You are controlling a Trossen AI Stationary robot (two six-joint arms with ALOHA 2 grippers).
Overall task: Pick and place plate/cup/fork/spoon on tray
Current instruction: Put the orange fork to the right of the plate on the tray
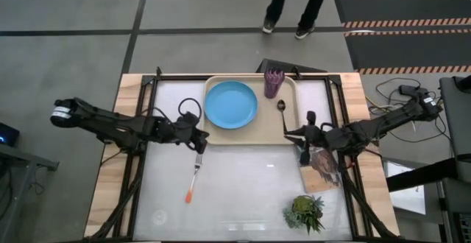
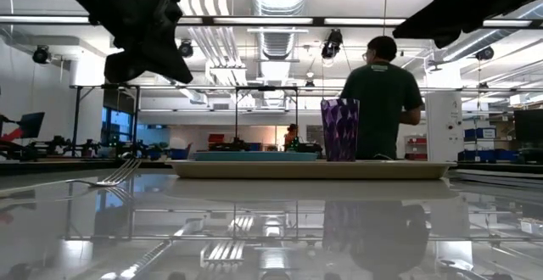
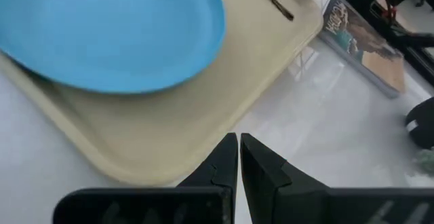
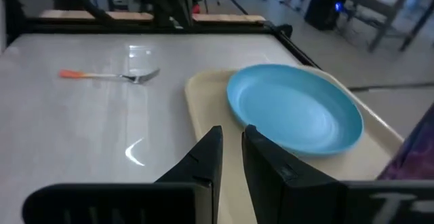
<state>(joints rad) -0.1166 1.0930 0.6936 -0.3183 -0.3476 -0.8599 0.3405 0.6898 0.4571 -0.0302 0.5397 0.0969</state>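
Fork (image 1: 194, 177) lies just beside the closed left gripper (image 1: 200, 144).

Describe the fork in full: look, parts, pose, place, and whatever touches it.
The fork is slim, with silver metal tines and neck and an orange handle end. It lies flat on the white table, outside the tray, in front of the tray's left corner. Its tines point toward the tray and its orange end points toward the table's front edge. Only the table touches it. The left gripper is above the table just beyond the tines, holding nothing.
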